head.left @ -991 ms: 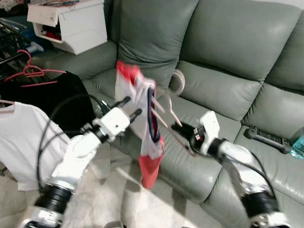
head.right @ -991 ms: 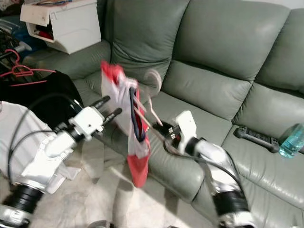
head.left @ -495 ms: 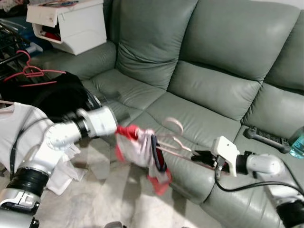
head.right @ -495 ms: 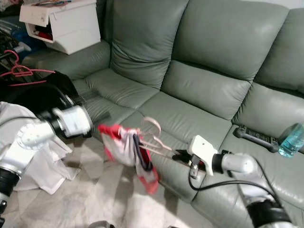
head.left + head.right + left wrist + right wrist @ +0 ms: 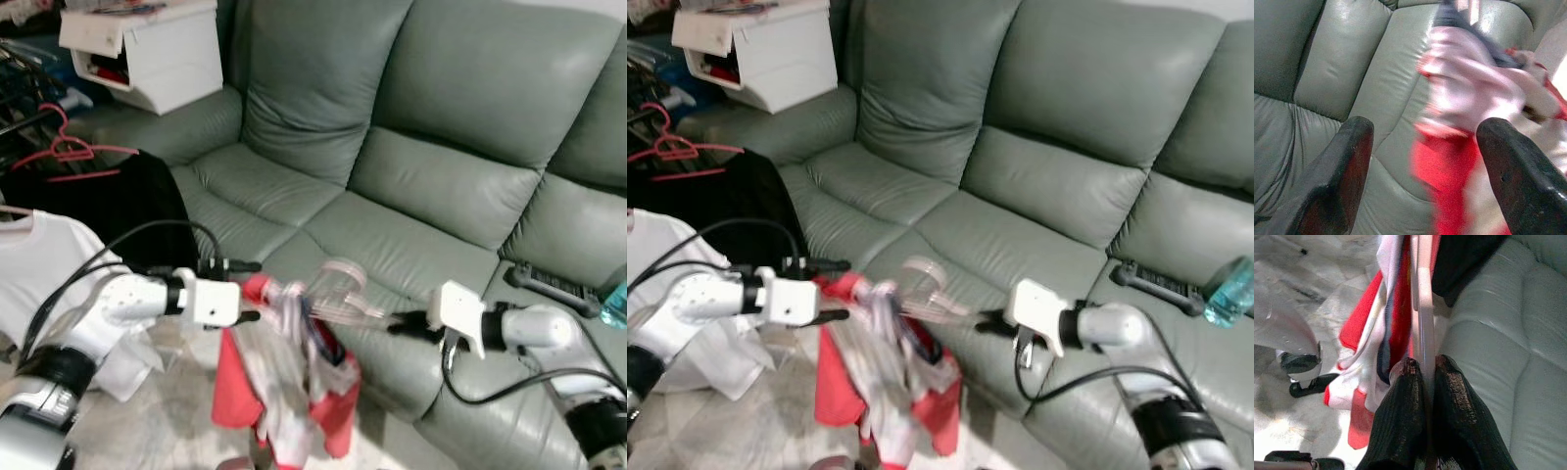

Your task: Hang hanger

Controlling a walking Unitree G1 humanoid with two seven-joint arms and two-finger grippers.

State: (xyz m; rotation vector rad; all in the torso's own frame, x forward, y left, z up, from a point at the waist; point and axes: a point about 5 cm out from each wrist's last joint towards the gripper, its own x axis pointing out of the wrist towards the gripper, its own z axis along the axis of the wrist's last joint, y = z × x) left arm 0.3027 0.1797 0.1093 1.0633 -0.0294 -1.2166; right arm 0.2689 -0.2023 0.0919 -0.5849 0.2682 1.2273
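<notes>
A pale pink hanger (image 5: 343,294) carries a red and white garment (image 5: 289,392) that droops in front of the sofa's seat edge. My right gripper (image 5: 404,323) is shut on the hanger's bar, which runs between the closed fingers (image 5: 1408,382) in the right wrist view. My left gripper (image 5: 245,291) is open at the garment's left shoulder. In the left wrist view the blurred garment (image 5: 1464,98) lies just ahead of the two spread fingers (image 5: 1349,161). The hanger's hook (image 5: 924,274) points up towards the sofa.
A grey-green leather sofa (image 5: 421,186) spans the view. On the left hang a black garment (image 5: 108,201), a white T-shirt (image 5: 44,274) and red hangers (image 5: 69,147). A white box (image 5: 147,49) sits on the armrest. A remote (image 5: 554,284) and bottle (image 5: 615,299) lie far right.
The hanger and garment dropped from chest height to low before the seat edge. My right gripper swung down and right with it. My left gripper pulled back, then came in lower at the garment's shoulder.
</notes>
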